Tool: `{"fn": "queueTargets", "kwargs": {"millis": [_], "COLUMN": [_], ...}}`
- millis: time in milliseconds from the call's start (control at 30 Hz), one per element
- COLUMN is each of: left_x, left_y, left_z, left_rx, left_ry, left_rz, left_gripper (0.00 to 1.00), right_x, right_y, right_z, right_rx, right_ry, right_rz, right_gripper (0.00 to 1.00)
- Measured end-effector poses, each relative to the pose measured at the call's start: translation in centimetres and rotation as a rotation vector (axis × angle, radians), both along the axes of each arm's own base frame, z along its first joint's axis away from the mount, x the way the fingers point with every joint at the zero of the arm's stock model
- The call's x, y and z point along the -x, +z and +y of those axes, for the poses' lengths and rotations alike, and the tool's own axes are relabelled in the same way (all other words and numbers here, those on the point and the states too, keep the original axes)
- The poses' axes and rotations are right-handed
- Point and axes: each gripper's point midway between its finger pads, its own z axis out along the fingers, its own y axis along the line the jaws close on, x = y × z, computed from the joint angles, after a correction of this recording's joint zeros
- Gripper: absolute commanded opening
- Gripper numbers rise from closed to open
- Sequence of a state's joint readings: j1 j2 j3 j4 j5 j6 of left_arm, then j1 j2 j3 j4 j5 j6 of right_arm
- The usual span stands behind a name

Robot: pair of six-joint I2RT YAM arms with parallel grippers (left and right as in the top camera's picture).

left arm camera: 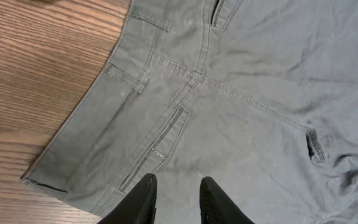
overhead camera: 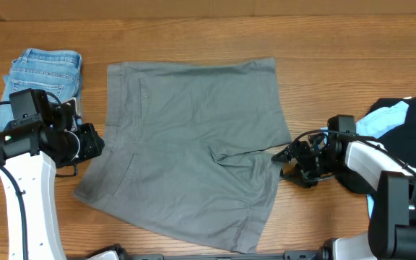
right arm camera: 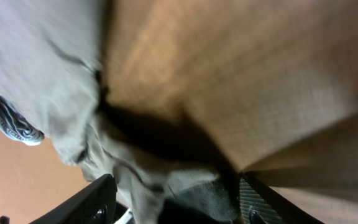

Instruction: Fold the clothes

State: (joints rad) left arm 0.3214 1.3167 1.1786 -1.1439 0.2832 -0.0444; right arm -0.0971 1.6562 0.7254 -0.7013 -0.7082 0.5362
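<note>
Grey cotton shorts (overhead camera: 193, 130) lie creased — left tool (left arm camera: 178, 188) ajar, right tool (right arm camera: 176, 194) spread wide.

Shorts (overhead camera: 193, 144) on table (overhead camera: 193, 36) between jeans (overhead camera: 45, 72) and pile (overhead camera: 410, 119)

Matt grey cloth shorts (overhead camera: 193, 144) on smooth grained wooden table (overhead camera: 323, 43).
</note>
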Motion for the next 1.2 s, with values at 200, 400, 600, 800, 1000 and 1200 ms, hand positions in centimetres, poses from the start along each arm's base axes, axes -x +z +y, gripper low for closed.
{"fn": "queueTargets", "kwargs": {"millis": [200,400,600,800,1000,1200], "left_x": [0.0,0.0,0.1,0.1,0.1,0.2], "left_y": [0.0,0.0,0.0,0.0,0.0,-0.1], "left_z": [0.0,0.0,0.0,0.0,0.0,-0.1], "left_rx": [0.001,0.001,0.002,0.002,0.002,0.003], "left_ry": [0.000,0.000,0.000,0.000,0.000,0.000], "left_rz": [0.001,0.001,0.005,0.005,0.005,0.008], "left_gripper": [0.28,0.28,0.27,0.27,0.27,0.28], "right_x": [2.1,-0.6,-1.9,-1.9,-1.4,0.1], "right_y": [-0.1,0.4,1.3,2.5,2.9,1.5], "right_z": [0.2,0.7,1.3,2.2,2.6,1.8], "right_rx": [-0.011,-0.056,-0.115,-0.206,-0.246,-0.149], "right_ry": [-0.007,-0.010,-0.036,-0.053,-0.063,-0.034], "right_rz": [0.104,-0.034,-0.077,-0.057,-0.022,0.022], "right_gripper": [0.68,0.64,0.62,0.62,0.62,0.50]}}
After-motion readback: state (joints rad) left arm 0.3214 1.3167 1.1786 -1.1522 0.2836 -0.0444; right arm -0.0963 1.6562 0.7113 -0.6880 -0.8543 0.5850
